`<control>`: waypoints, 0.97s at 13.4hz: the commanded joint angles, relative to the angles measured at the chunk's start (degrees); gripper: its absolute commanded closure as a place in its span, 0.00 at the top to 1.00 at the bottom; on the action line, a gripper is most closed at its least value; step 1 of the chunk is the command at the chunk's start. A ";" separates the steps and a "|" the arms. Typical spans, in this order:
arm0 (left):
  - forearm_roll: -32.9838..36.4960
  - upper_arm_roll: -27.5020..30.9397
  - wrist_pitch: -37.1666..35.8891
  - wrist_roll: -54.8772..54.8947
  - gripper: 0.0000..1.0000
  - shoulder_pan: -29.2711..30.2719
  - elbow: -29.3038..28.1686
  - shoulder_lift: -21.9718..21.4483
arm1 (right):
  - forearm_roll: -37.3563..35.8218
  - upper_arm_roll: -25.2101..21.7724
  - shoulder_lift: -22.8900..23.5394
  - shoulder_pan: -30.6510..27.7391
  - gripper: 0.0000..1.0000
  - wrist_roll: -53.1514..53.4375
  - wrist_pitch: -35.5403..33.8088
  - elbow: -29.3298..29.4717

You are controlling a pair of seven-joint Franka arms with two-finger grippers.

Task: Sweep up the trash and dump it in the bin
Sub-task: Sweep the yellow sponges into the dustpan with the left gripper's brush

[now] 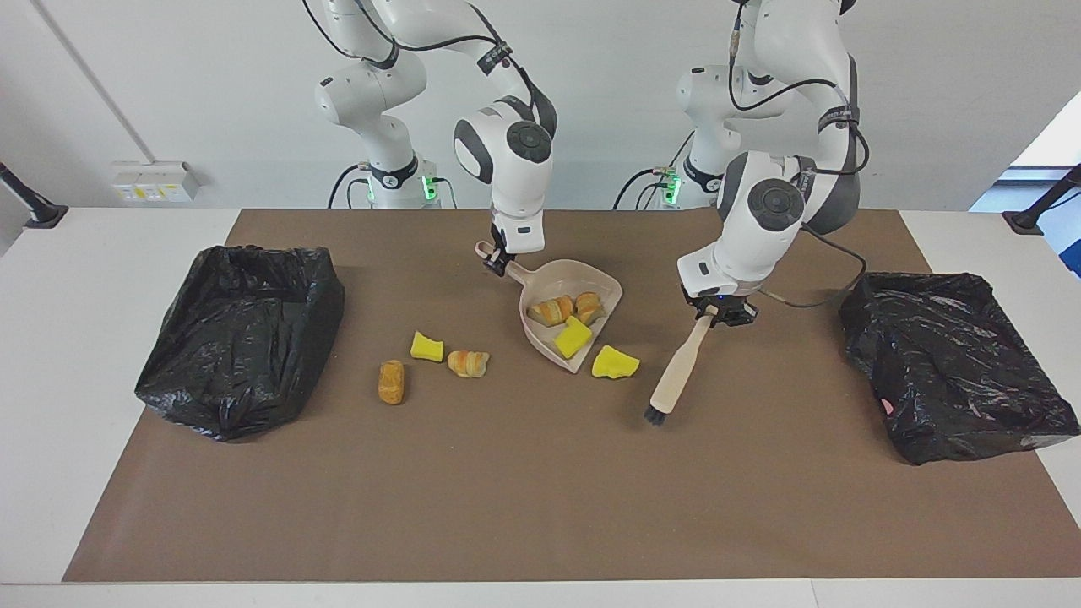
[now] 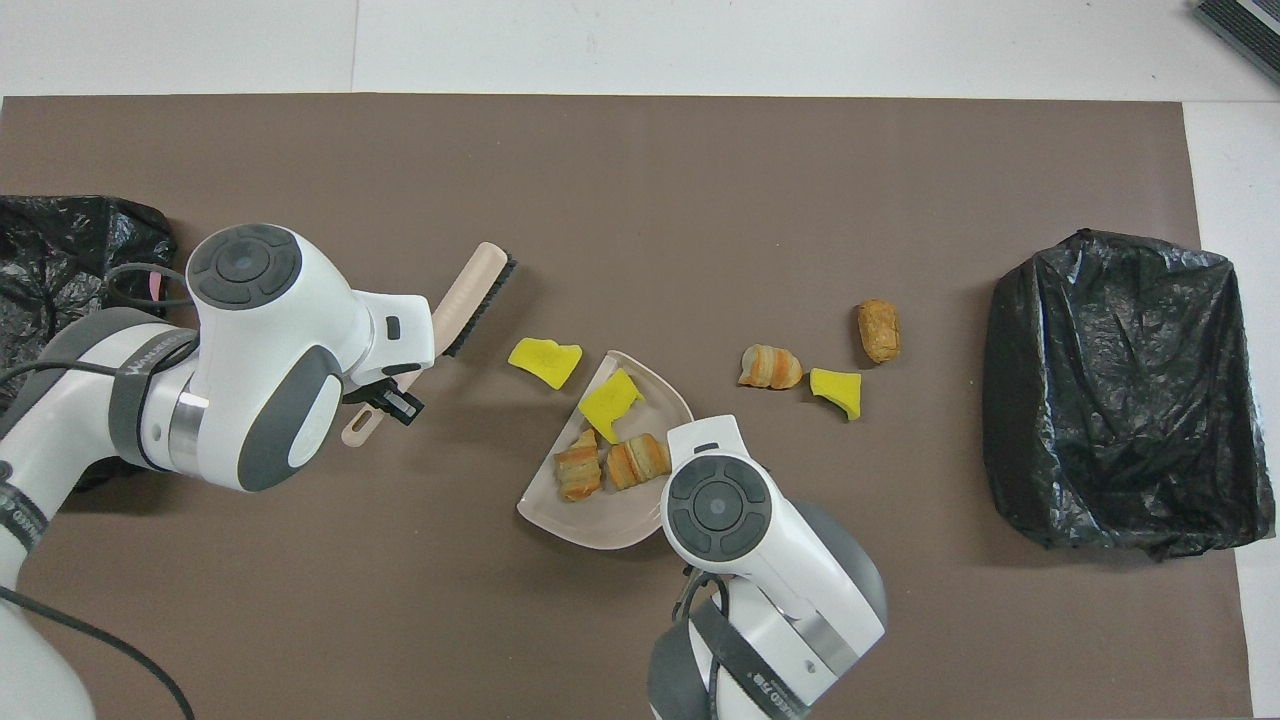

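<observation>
Trash in the dustpan: two striped pastries (image 1: 553,310) (image 2: 636,461) and a yellow foam chunk (image 1: 573,338) (image 2: 610,399) are lying in the beige dustpan (image 1: 593,285) (image 2: 600,520), the chunk sitting at its open lip.
Trash on the mat: a second yellow chunk (image 1: 615,363) (image 2: 545,360) is resting just beside the dustpan's lip, toward the left arm's end; a third yellow chunk (image 1: 426,347) (image 2: 836,391), a striped pastry (image 1: 468,363) (image 2: 769,367) and a golden-brown bread roll (image 1: 391,382) (image 2: 879,330) are sitting close together toward the right arm's end.
Dustpan: smooth, scoop-shaped plastic, it is sitting mid-mat with its handle pointing toward the robots.
Right gripper (image 1: 498,258): it is clamping the dustpan's handle.
Brush (image 1: 676,377) (image 2: 470,295): a long beige handle with black bristles at its tip is slanting down over the mat, the bristles near the loose yellow chunk but apart from it.
Left gripper (image 1: 718,309) (image 2: 385,395): it is pinching the top end of the brush handle.
Bins: two bins lined with crinkled, glossy black bags are standing at either end of the mat, one (image 1: 241,333) (image 2: 1115,385) at the right arm's end, one (image 1: 954,359) (image 2: 60,270) at the left arm's end; no trash is showing inside either.
Mat (image 1: 540,490) (image 2: 700,200): matte brown, it is covering most of the white table (image 1: 84,279) (image 2: 700,45).
Writing: lettering on the arms' grey bands is too small to read with certainty.
</observation>
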 commanded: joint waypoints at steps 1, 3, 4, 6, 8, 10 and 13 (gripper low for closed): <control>2.16 0.40 -4.61 0.66 0.00 -2.88 0.99 0.06 | 1.02 0.32 -0.07 -0.48 0.00 -1.56 0.84 -0.52; 1.98 0.23 -6.56 0.49 0.00 -5.42 -1.72 -2.04 | 1.02 0.41 -0.07 -0.48 0.00 -1.12 0.84 -0.52; 1.89 0.14 -7.26 0.14 0.00 -6.74 -3.48 -3.44 | 1.02 0.41 -0.07 -0.48 0.00 -1.12 0.84 -0.52; 1.89 -0.12 -12.16 0.13 0.00 -9.47 -4.20 -4.77 | 1.02 0.41 -0.07 -0.48 0.00 -0.77 0.84 -0.52; 1.11 -1.26 -16.38 -0.48 0.00 -11.14 -4.20 -5.65 | 1.02 0.41 -0.07 -0.48 0.00 -0.77 0.84 -0.52; 0.84 -4.42 -18.95 -4.15 0.00 -11.32 -4.20 -6.18 | 1.02 0.32 -0.07 -0.48 0.00 -0.68 0.84 -0.52; -0.64 -8.82 -19.04 -12.85 0.00 -11.41 -4.20 -6.71 | 1.02 0.41 -0.07 -0.48 0.00 -0.76 0.84 -0.52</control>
